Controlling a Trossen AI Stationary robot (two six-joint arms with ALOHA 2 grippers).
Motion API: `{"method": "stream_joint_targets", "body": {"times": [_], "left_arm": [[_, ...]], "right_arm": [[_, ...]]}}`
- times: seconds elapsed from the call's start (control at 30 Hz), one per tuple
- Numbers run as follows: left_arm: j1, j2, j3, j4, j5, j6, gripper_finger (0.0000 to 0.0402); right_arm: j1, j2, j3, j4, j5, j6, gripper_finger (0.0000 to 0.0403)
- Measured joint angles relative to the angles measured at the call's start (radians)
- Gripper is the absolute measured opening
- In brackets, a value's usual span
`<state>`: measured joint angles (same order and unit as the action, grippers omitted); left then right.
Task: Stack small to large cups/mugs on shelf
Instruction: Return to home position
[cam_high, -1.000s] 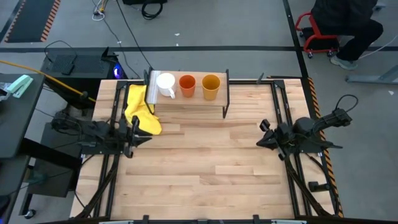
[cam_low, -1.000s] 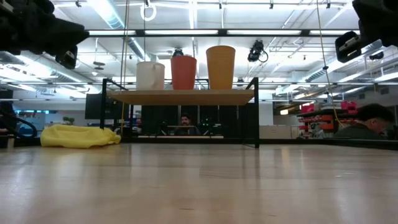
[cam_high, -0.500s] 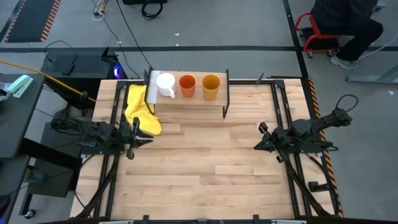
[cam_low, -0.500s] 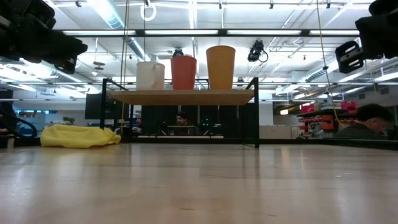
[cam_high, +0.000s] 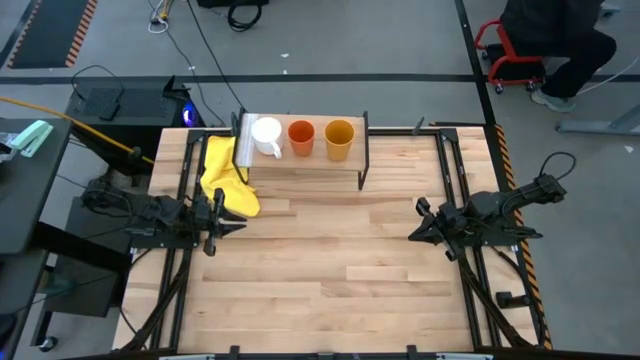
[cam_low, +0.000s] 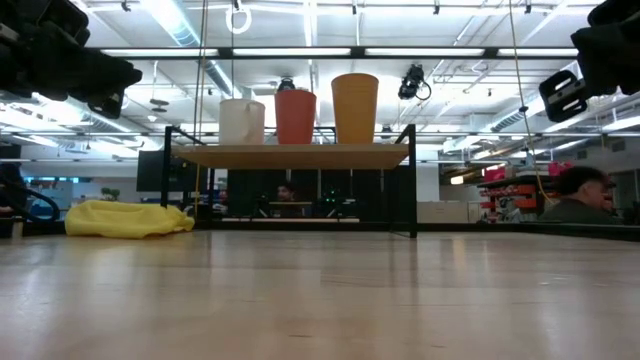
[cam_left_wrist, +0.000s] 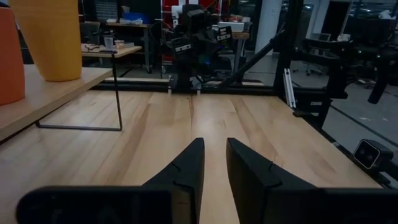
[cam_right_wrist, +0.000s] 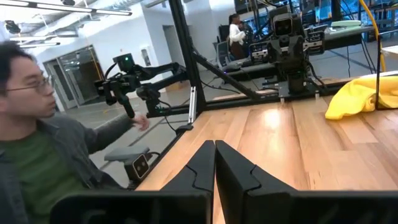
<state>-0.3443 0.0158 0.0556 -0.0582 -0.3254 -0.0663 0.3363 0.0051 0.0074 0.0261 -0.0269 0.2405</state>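
Cups (cam_high: 301, 137) line the shelf (cam_high: 300, 166) over the wooden tabletop (cam_high: 330, 262) — left hand (cam_left_wrist: 214, 143) seemingly ajar, right hand (cam_right_wrist: 215, 145) closed.

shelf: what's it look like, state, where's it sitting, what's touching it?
The shelf is a low, level light-wood board on thin black metal legs, standing at the table's far edge, left of centre. A white strip covers its left end. Upright in a row on it: white mug, orange-red cup, yellow-orange cup. A yellow cloth lies on the table by its left end.
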Motion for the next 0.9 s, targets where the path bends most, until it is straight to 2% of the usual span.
{"method": "stream_joint_targets", "body": {"times": [0.9], "left_arm": [[0.000, 0.000, 0.000, 0.008, 0.001, 0.000, 0.0084]], "right_arm": [[0.000, 0.000, 0.000, 0.000, 0.001, 0.000, 0.0018]]}}
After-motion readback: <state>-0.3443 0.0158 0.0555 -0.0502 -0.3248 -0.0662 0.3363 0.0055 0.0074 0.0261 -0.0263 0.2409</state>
